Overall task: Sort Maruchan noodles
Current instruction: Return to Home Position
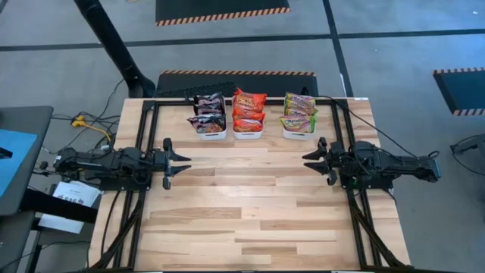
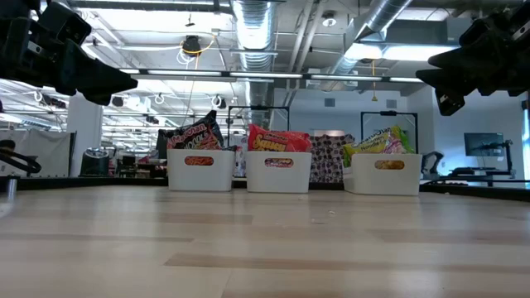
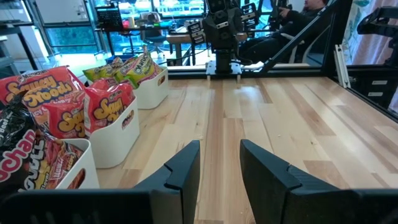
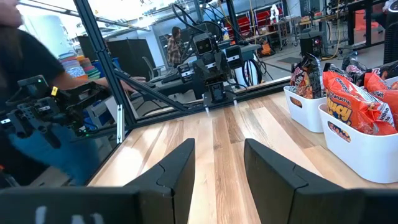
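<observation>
Left gripper [image 1: 182, 163], right gripper [image 1: 309, 161]: jaws apart, empty. Risk: heaped packs [image 1: 248, 102] topple from bins [image 2: 178, 175] if table jolted.

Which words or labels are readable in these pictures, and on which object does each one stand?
"Saucy": on the red packets in the middle bin.
"chan", start cut off: on a black packet.
Print on the green packets: too small to read.

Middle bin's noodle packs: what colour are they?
Red-orange packs in the middle bin; the high view shows them best.
</observation>
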